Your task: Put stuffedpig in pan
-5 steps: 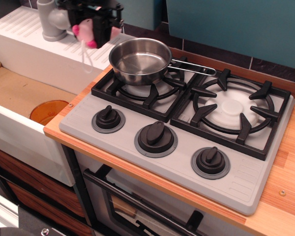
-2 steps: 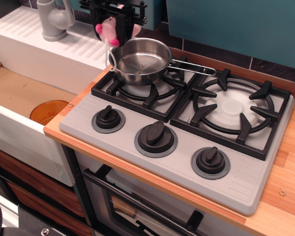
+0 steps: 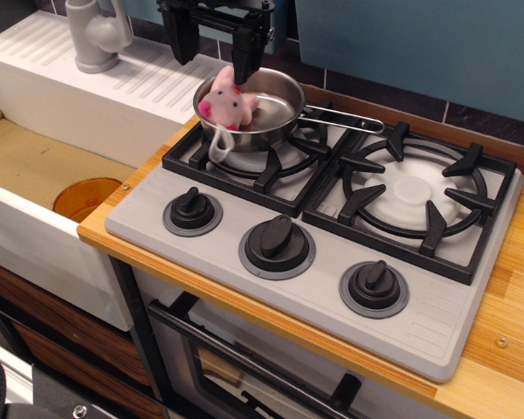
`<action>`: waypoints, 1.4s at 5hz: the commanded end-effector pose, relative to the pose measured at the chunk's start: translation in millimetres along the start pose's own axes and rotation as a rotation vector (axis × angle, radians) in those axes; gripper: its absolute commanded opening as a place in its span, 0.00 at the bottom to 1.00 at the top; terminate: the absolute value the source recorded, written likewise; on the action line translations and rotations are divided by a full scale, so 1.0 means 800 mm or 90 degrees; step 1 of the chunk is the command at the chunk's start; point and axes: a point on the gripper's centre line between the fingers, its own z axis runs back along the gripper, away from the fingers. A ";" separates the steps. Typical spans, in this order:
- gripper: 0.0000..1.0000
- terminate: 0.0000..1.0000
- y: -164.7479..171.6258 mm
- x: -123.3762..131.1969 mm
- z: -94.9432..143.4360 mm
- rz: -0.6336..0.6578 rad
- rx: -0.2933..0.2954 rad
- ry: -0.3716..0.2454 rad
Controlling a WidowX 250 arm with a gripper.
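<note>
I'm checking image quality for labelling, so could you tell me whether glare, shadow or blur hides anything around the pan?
In the observation.image view, the pan shows bright reflections on its steel wall, yet the stuffedpig inside reads clearly; the dark gripper above is cropped at the top edge and low in detail; focus looks even, shadows soft.

Grey stove top (image 3: 201, 240) with two black burner grates and three knobs sits mid-frame on a wooden counter (image 3: 498, 349). White sink (image 3: 44, 166) and grey faucet (image 3: 92, 35) upper left. Teal wall (image 3: 419, 44) along top, oven door (image 3: 244, 367) at bottom.
</note>
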 end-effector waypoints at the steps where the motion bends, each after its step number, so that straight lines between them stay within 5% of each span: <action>1: 1.00 0.00 0.009 0.008 0.012 0.002 0.002 -0.028; 7: 1.00 0.00 -0.004 0.032 0.055 0.036 0.028 -0.026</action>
